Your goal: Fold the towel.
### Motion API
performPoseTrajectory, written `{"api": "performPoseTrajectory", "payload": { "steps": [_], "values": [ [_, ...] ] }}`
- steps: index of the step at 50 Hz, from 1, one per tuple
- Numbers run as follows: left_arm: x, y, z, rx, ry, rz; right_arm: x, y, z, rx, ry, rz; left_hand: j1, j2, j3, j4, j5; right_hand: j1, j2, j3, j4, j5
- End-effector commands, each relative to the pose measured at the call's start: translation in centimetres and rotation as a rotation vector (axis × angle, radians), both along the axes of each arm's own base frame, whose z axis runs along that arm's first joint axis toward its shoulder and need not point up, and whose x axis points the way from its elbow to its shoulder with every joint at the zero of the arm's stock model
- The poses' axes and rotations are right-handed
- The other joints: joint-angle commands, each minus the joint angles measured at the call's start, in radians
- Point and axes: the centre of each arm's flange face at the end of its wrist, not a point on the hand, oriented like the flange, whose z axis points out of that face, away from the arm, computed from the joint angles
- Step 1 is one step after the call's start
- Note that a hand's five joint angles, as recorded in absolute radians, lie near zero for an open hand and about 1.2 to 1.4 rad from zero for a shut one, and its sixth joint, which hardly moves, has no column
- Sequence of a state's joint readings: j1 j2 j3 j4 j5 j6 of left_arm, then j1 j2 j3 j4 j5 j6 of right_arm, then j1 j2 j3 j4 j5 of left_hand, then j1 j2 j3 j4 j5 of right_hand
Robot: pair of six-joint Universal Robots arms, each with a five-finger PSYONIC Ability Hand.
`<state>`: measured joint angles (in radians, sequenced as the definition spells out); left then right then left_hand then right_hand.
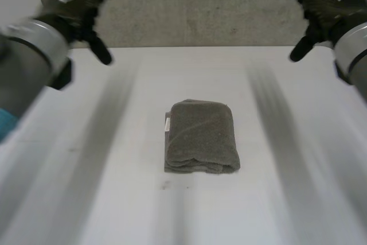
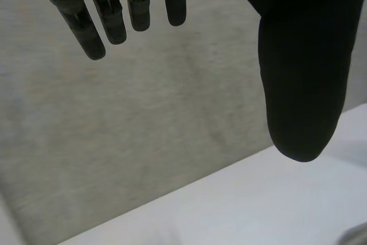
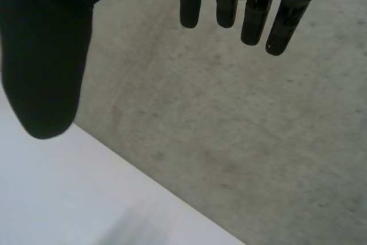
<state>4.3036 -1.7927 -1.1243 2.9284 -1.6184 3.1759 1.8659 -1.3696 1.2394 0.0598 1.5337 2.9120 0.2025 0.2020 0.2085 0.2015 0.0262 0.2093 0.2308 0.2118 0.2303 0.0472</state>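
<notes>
Our left hand (image 1: 77, 7) is up in the air over the far left part of the table (image 1: 103, 199), wide open and holding nothing. In its wrist view we see the fingers (image 2: 109, 21) straight and loose, with the thumb (image 2: 301, 67) spread well away from them. Beyond them there's just the grey concrete wall (image 2: 143, 130) and the white far edge of the table. The right hand (image 1: 327, 1) mirrors it over the far right side, also wide open and empty. In its own wrist view the fingers (image 3: 252, 15) point straight out and the thumb (image 3: 46, 55) sits off to the side, with nothing between them. Both hands are held above the surface, up in front of the wall, and neither touches anything. Going back from the hands, the left arm (image 1: 28, 55) and the right arm (image 1: 352, 50) come in from either side in the head view. The towel (image 1: 200, 136) is grey-brown and folded into a thick, compact block. It lies flat in the middle of the table, between the two arms and well apart from both hands. Its stacked layers show along the near edge, and a small white label (image 1: 167, 123) peeks out at its left edge.
</notes>
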Motion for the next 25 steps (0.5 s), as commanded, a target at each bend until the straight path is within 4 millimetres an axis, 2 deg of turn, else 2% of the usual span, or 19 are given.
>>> {"api": "performPoseTrajectory", "payload": {
  "steps": [1, 7, 14, 18, 25],
  "values": [
    [3.1, 0.2, 1.7, 0.049, -0.011, 0.013, -1.8, 0.7, 0.6, 0.137, 0.034, 0.022, 0.005, 0.006, -0.001, 0.006, 0.007, -0.035, -0.056, -0.037, -0.056, -0.047],
    [2.6, 1.0, 1.6, 0.062, -0.003, -0.056, -1.6, 0.8, 0.5, 0.15, 0.016, 0.065, -0.004, -0.003, -0.01, -0.003, -0.002, -0.035, -0.056, -0.037, -0.056, -0.047],
    [2.3, 1.3, 1.2, 0.078, -0.005, -0.069, -1.8, 0.9, 0.7, 0.145, 0.017, 0.07, -0.01, -0.009, -0.016, -0.009, -0.008, -0.035, -0.056, -0.037, -0.056, -0.047],
    [2.2, 1.4, 0.7, 0.091, -0.009, -0.072, -1.9, 1.5, 1.5, 0.123, 0.012, 0.07, -0.013, -0.012, -0.019, -0.011, -0.011, -0.035, -0.056, -0.037, -0.056, -0.047],
    [2.1, 1.3, 0.4, 0.103, -0.014, -0.074, -1.9, 1.7, 1.4, 0.127, 0.01, 0.07, -0.018, -0.018, -0.024, -0.017, -0.017, -0.035, -0.056, -0.037, -0.056, -0.047]
  ]
}}
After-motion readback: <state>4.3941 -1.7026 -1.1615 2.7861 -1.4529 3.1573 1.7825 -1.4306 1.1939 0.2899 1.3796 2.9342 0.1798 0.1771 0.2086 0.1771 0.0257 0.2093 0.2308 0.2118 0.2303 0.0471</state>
